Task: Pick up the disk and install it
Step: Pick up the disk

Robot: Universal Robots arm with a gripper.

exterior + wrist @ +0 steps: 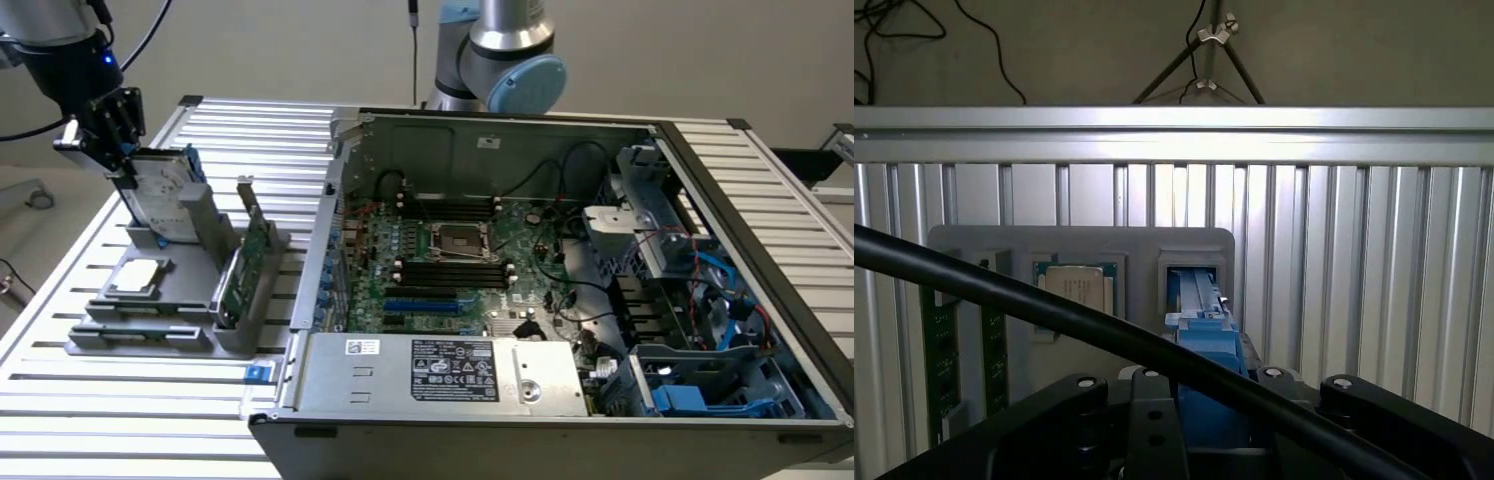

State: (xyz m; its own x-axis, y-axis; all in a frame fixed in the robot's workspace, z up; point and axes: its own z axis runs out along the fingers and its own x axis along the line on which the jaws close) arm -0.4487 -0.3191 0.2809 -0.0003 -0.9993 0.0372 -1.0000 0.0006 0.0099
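Exterior view, far left: the end effector (118, 158) is clamped on the top edge of the disk (167, 200), which stands on end in a grey holder (147, 332) on the worktop (80, 400).

In the wrist view, the disk's blue frame (1204, 345) runs from between the jaws down towards the holder's slot (1194, 285), so its lower end seems to be at or in that slot. The hold covers only a narrow edge. I judge that a pull out of line with the slot could wedge the frame against the slot walls, drag the holder, or let the disk slip. The small silver chip (138, 277) and the green card (238, 272) sit just beside it, so a swing could knock them. A black cable (1054, 312) crosses close to the jaws and might snag. The open computer case (534, 300) lies well apart and is crowded with wires.
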